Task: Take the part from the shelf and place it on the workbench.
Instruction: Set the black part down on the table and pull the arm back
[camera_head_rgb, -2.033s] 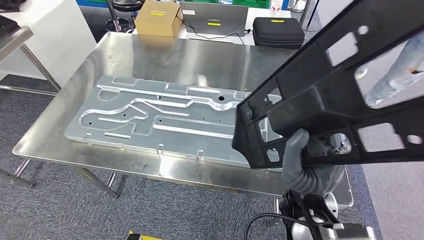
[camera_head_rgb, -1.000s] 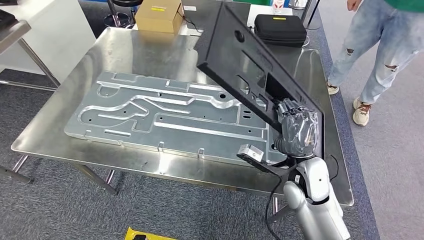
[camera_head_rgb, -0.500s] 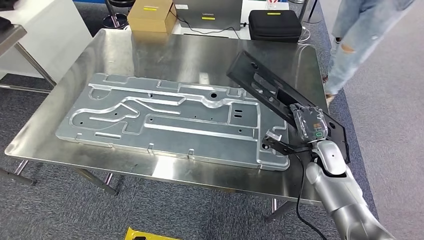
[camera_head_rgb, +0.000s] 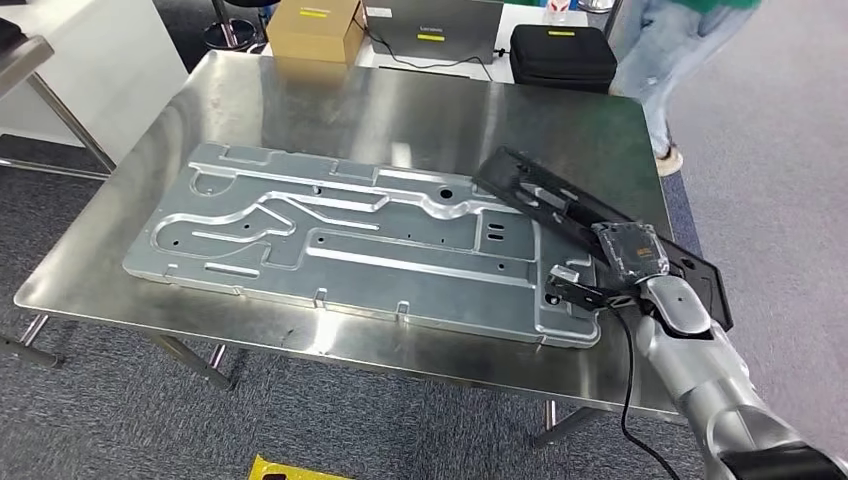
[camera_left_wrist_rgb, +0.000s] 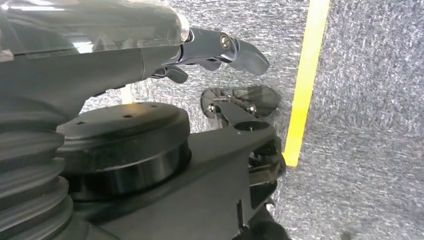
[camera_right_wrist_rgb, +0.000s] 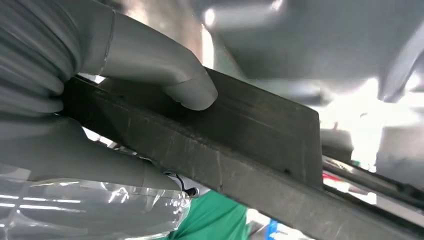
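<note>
The part is a long black frame with cut-outs (camera_head_rgb: 545, 198). It lies low across the right side of the steel workbench (camera_head_rgb: 400, 100), its far end over the edge of the big aluminium plate (camera_head_rgb: 330, 230). My right hand (camera_head_rgb: 630, 252) grips the frame near its near end. In the right wrist view my thumb (camera_right_wrist_rgb: 170, 80) presses on the black frame's edge (camera_right_wrist_rgb: 250, 135), and the fingers wrap it from the other side. My left hand (camera_left_wrist_rgb: 215, 47) hangs over grey carpet and holds nothing, its dark fingers apart.
At the bench's far edge stand a cardboard box (camera_head_rgb: 315, 30), a laptop (camera_head_rgb: 430, 30) and a black case (camera_head_rgb: 562, 55). A person in jeans (camera_head_rgb: 660, 60) walks past the far right corner. A white table (camera_head_rgb: 90, 60) stands at the left.
My right hand has brought the black frame down from a steep tilt in the air to nearly flat on the bench's right side. The person has walked from right toward the far corner.
</note>
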